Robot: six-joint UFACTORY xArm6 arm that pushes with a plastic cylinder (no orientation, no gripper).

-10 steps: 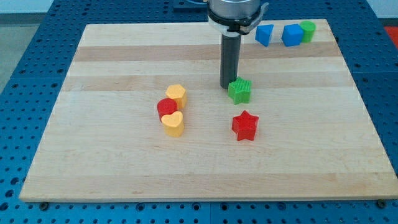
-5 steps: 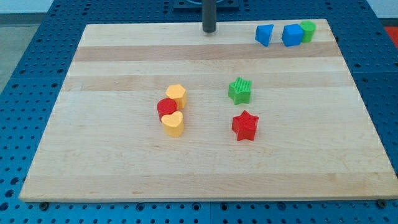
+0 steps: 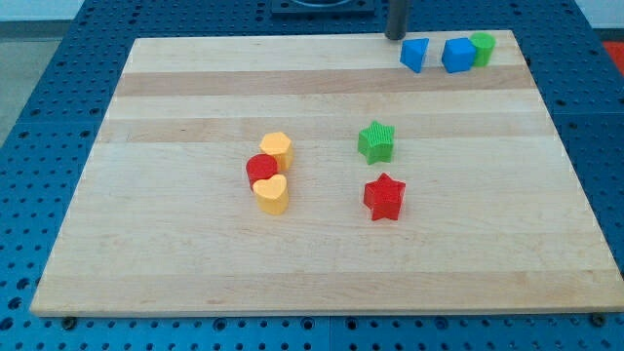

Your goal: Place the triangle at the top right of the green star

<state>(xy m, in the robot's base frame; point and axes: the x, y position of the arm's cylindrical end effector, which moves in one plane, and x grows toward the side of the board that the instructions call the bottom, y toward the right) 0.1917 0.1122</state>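
Note:
The blue triangle [image 3: 415, 55] lies near the board's top right edge. The green star [image 3: 376, 141] sits near the board's middle, well below and to the left of the triangle. My tip [image 3: 396, 36] is at the board's top edge, just up and left of the blue triangle, a small gap from it.
A blue cube [image 3: 456, 55] and a green block [image 3: 482, 48] stand right of the triangle, touching each other. A red star [image 3: 384, 197] lies below the green star. A yellow block [image 3: 277, 148], a red block [image 3: 260, 170] and a yellow heart [image 3: 272, 194] cluster left of centre.
My tip left the green star's upper left side, went to the board's top edge, then moved right along it towards the blue triangle. No block has moved.

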